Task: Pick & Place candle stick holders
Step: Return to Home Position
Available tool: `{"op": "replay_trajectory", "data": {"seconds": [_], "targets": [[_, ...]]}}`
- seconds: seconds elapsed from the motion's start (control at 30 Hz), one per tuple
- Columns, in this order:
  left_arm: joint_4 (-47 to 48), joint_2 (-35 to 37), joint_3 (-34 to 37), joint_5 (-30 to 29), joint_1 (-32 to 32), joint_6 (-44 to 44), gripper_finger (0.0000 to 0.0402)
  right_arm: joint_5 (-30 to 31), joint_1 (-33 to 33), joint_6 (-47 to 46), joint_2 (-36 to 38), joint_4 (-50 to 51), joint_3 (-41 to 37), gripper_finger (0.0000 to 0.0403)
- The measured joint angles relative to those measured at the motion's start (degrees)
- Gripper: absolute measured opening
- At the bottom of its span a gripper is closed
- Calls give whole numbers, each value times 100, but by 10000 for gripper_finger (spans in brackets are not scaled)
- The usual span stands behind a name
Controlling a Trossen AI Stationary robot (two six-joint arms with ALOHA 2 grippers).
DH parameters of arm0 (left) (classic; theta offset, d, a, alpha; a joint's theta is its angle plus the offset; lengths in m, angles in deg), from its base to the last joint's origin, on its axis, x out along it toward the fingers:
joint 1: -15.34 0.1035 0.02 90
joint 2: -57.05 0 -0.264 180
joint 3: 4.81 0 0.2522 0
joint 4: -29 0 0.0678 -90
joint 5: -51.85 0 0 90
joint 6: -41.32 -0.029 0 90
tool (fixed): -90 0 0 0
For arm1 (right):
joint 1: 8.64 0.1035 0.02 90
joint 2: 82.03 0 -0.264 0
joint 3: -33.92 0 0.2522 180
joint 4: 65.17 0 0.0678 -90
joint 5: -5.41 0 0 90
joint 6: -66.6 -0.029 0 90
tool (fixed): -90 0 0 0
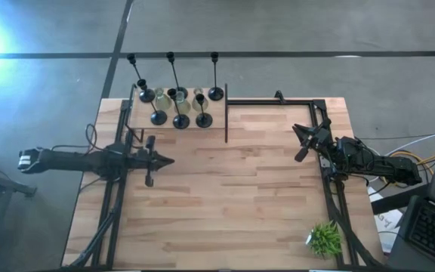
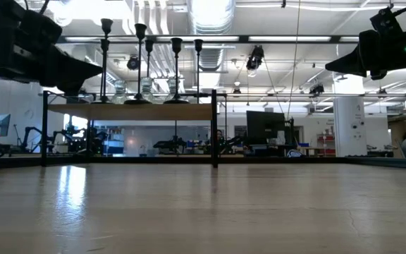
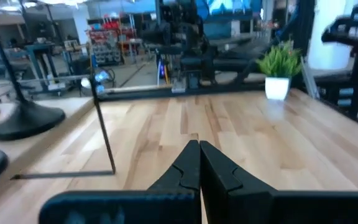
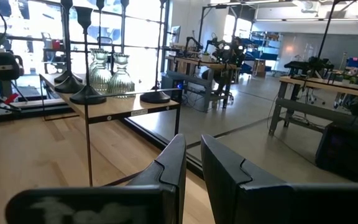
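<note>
Currently candle stick holders (image 1: 180, 119) stand on the shelf (image 2: 154, 111). Left gripper (image 1: 171, 160) clenched empty above table (image 1: 240, 204); right gripper (image 4: 192, 142) fingers slightly parted, grasping nothing.

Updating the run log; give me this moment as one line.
holders: on shelf | left gripper: shut, empty, above table | right gripper: nearly shut, empty, above table
</note>
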Motion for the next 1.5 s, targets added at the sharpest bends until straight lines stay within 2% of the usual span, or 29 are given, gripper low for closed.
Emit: {"op": "replay_trajectory", "data": {"seconds": [0.2,0.33,0.7,1.5], "targets": [[700,684,13,-58,0,29,0,0,-1,0,0,-2,0,43],[1577,1150,13,-95,2,36,0,0,-2,0,0,-1,0,43],[1749,1860,13,-197,7,38,10,0,0,0,0,0,0,43],[1627,1808,30,-224,2,56,14,0,-1,0,0,-1,0,43]]}}
